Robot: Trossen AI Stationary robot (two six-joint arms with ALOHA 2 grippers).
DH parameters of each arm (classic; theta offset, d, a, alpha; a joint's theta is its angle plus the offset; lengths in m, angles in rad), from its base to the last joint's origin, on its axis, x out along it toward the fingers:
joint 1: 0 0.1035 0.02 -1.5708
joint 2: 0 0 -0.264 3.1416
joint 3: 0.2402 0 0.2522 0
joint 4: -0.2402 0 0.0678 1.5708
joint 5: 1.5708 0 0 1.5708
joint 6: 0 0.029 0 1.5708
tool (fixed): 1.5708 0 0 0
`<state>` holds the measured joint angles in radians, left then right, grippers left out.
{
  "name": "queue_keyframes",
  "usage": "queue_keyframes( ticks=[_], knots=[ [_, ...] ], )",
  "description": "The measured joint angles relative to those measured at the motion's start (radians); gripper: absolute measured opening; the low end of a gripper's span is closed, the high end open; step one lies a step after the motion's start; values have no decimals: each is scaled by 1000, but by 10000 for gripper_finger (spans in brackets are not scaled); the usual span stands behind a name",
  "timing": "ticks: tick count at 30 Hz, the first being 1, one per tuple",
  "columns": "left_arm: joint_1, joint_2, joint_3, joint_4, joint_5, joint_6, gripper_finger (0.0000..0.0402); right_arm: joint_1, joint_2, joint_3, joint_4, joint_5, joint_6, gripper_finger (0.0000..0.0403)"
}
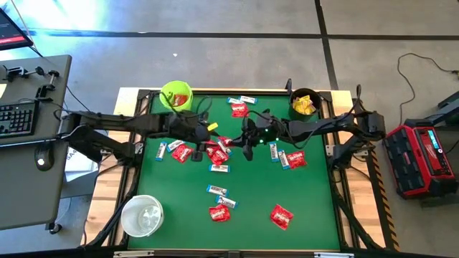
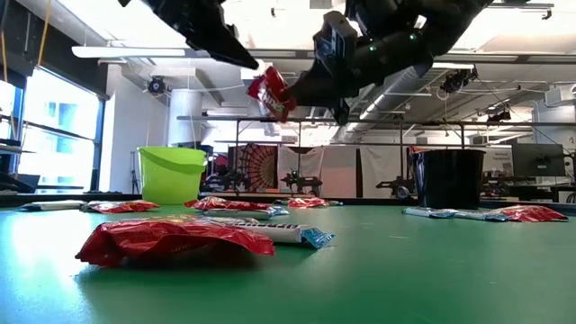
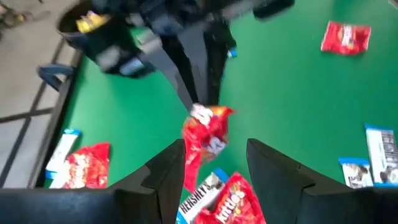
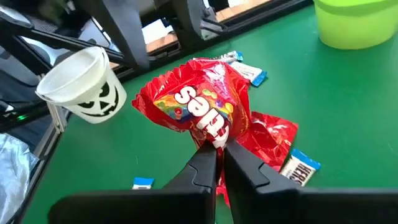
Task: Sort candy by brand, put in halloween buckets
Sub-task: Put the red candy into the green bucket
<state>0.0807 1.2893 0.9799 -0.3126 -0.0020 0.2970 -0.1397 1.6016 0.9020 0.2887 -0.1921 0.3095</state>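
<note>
My right gripper [image 4: 221, 149] is shut on a red candy packet [image 4: 199, 109] and holds it above the green mat's middle. My left gripper [image 3: 216, 146] stands open just beside it, its fingers still short of the packet. The lime green bucket [image 1: 176, 95] stands at the far left, the black bucket [image 1: 304, 104] with yellow candy at the far right, and the white bucket [image 1: 142, 215] at the near left. Red packets and white-and-blue bars lie scattered on the mat. My right gripper pinches the red packet's crimped end [image 4: 217, 138] between its two fingers. The fingers [image 3: 199, 87] slant down from the table's right side. The packet [image 2: 270, 93] hangs below them, lifted clear of the mat.
Under the grippers lies a cluster of red packets and bars [image 1: 215, 152]. More lie toward the near edge [image 1: 219, 212], [image 1: 280, 215] and at the far edge [image 1: 239, 107]. A desk with a keyboard [image 1: 18, 118] stands left of the table.
</note>
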Motion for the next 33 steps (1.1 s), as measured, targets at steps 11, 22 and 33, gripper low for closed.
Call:
queue_keyframes(
  ticks=[11, 22, 33],
  knots=[
    [1, 88, 53, -89, -7, 26, 155, 12, 0, 0, 25, -16, 4, 9],
    [26, 88, 53, -94, -13, -6, 43, 12, 0, 0, 30, -25, 5, 9],
    [58, 85, 89, -192, -43, -40, 1, 11, 0, 0, -4, 25, 44, 118]
  ],
)
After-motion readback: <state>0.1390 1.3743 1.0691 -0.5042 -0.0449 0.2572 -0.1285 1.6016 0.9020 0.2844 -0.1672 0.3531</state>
